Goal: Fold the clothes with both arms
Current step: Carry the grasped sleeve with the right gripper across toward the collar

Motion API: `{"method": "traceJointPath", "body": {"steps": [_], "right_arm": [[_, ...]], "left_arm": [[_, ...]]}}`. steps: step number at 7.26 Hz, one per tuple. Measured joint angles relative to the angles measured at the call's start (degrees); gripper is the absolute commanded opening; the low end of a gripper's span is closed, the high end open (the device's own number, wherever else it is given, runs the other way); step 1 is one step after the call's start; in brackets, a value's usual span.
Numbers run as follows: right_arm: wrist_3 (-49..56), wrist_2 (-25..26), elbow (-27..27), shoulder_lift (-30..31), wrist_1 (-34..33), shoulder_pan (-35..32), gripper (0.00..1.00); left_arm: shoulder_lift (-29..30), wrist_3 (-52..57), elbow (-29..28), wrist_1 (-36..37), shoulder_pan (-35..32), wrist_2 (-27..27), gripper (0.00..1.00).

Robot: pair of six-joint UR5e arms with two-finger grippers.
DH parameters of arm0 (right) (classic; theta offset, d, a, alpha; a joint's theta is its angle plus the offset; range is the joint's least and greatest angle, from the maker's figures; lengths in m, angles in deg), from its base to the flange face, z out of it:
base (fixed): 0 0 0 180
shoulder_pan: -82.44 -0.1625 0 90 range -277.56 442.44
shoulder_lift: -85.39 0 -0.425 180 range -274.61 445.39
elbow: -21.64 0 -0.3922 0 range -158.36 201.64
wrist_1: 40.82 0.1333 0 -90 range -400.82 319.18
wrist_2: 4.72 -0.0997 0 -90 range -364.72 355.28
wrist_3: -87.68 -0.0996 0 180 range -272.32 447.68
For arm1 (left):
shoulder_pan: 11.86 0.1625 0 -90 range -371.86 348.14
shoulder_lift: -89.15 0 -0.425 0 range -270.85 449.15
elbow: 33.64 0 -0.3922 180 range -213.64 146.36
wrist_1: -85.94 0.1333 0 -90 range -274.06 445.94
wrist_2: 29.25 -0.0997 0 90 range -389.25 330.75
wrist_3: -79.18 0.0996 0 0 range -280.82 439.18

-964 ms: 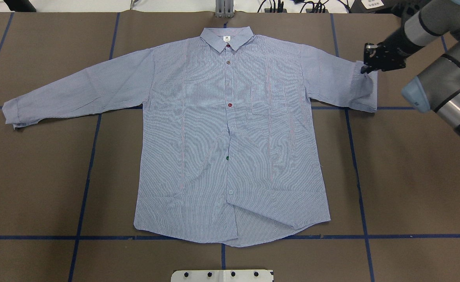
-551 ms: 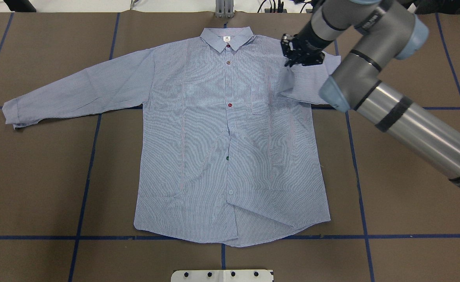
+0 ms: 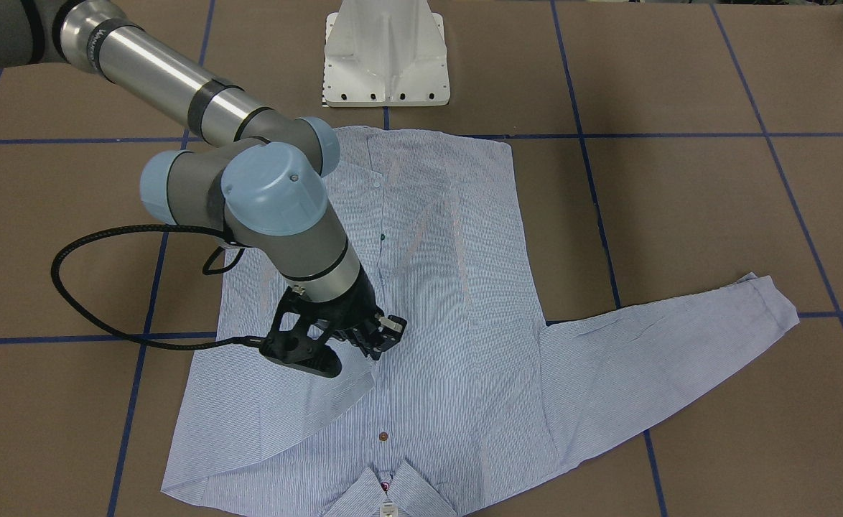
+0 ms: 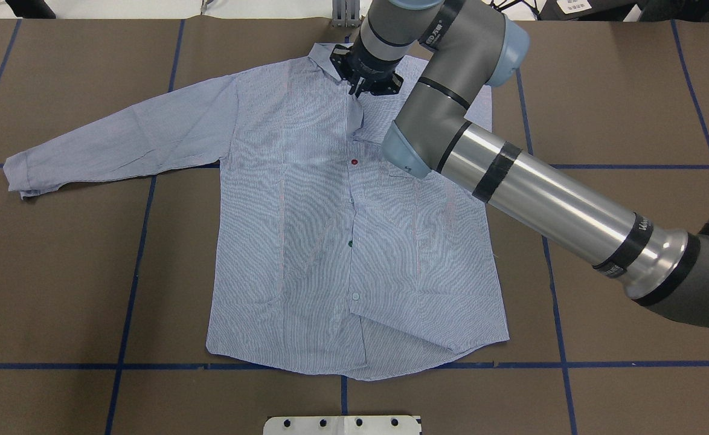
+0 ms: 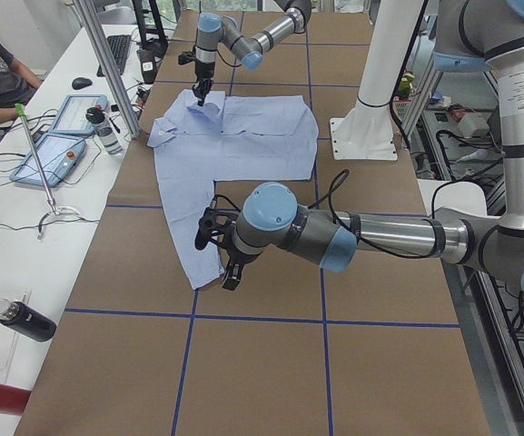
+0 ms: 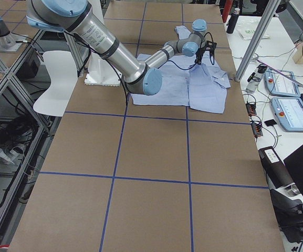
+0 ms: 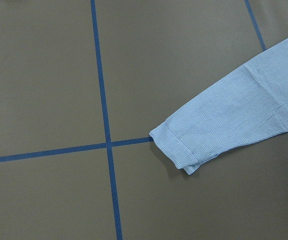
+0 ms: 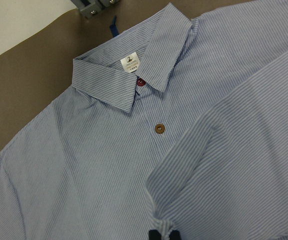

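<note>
Light blue-and-white striped button-up shirt [image 4: 294, 241]: flat, front up, on brown blue-taped desk [image 4: 58, 272]. Black two-finger right pincer [image 4: 356, 93]: clamped on sleeve cuff [image 4: 354, 118], carried within a second from outstretched to the button line below the collar [image 4: 324, 57]; first sleeve fold nearly laid. Left pincer [image 5: 225, 268]: wide open, empty, idle above the desk

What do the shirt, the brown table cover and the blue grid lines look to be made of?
The shirt looks like thin woven cloth, likely cotton or a blend, matte: fine stripes, soft creases. The table cover looks like brown paper or thin card: flat, dull, no weave showing. The lines are probably blue tape: even-width strips lying on the cover.
</note>
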Motion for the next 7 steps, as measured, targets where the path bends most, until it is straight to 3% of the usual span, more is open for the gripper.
{"method": "traceJointPath", "body": {"steps": [1,5,7], "right_arm": [[-0.07,1.46,-1.45,-0.95,1.50,0.96,0.98],[-3.08,5.14,-4.27,-3.15,3.05,3.11,1.00],[-7.67,5.76,-5.56,-5.59,2.99,3.77,1.00]], "left_arm": [[0.00,0.00,0.00,-0.11,0.00,0.02,0.99],[2.36,-2.78,-1.80,-0.60,2.15,-0.17,0.99],[9.92,-7.40,-7.21,-0.63,6.46,-0.30,0.99]]}}
